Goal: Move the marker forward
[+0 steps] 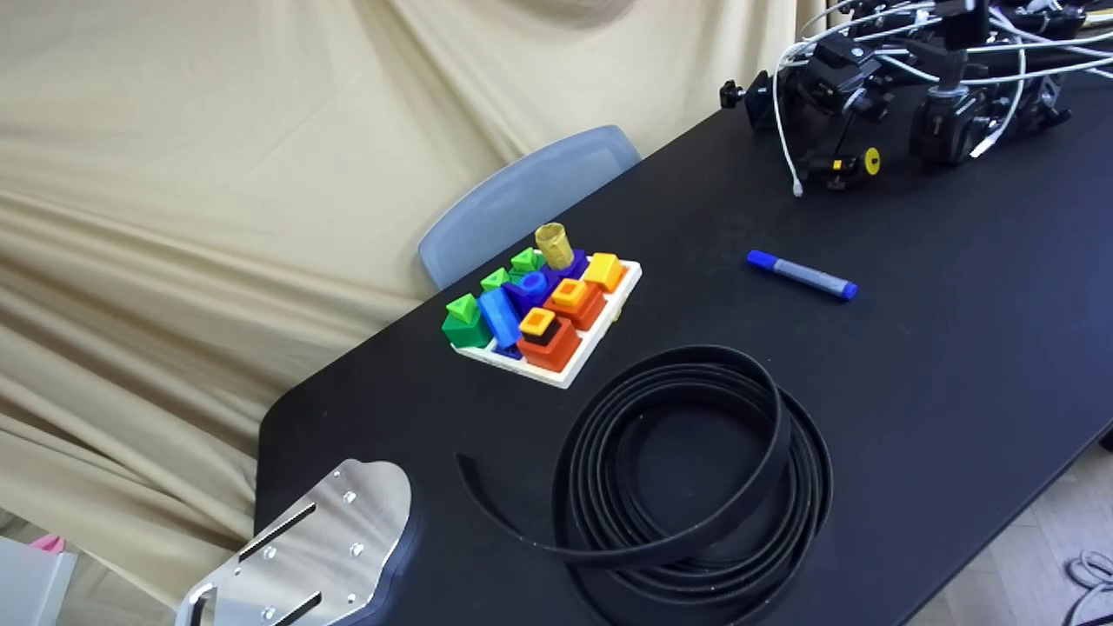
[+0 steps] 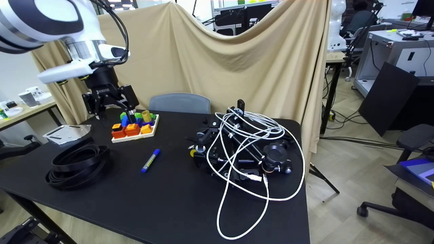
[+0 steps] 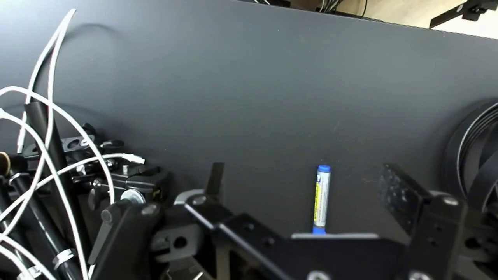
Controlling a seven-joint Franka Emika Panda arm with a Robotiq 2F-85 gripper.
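Note:
A marker with a whitish barrel, a yellow label and blue ends lies flat on the black table. It shows in both exterior views, near the middle of the table (image 2: 150, 160) and right of the block board (image 1: 803, 276). In the wrist view the marker (image 3: 321, 198) appears between the two fingers, below them and not touched. Its lower blue end is partly hidden by the gripper body. My gripper (image 3: 303, 167) is open and empty. In an exterior view the gripper (image 2: 117, 117) hangs above the table at the far left; the other exterior view does not show it.
A board of coloured blocks (image 1: 553, 376) and a coil of black strap (image 1: 813, 452) lie near the marker. Black clamps with white cables (image 2: 242, 145) stand on its other side. A metal plate (image 1: 322, 539) sits at one table end. A chair (image 2: 179, 103) stands behind the table.

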